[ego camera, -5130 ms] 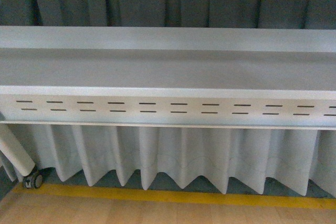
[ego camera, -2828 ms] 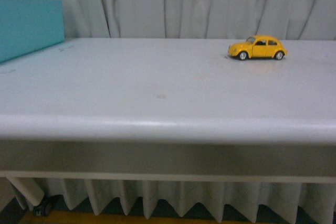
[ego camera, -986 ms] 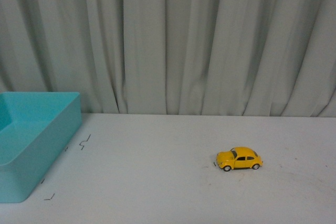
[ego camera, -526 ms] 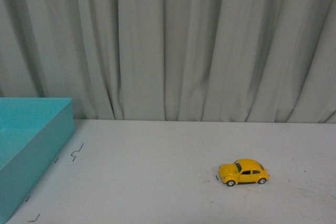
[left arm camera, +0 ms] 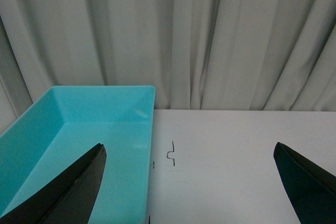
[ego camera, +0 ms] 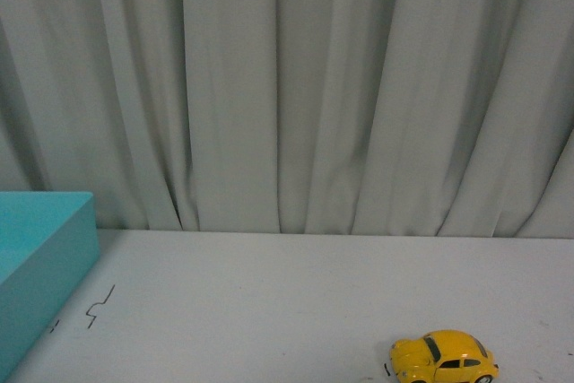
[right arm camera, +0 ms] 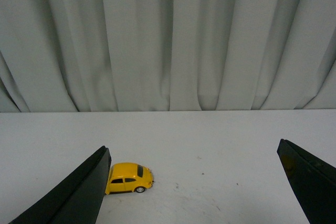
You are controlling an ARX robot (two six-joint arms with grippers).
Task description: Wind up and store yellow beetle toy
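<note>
Yellow beetle toy (ego camera: 444,358) just sits on the white worktop (ego camera: 269,311), untouched; left claw (left arm camera: 188,150) and right claw (right arm camera: 192,148) are both spread wide.

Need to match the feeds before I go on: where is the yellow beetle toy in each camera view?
Front view: yellow beetle toy low at the right, on the white table.
Left wrist view: not in it; only the teal bin and table show.
Right wrist view: yellow beetle toy on the table, at the edge of one finger of the right gripper.
Shared landmark: the grey curtain behind the table, in all three views.
</note>
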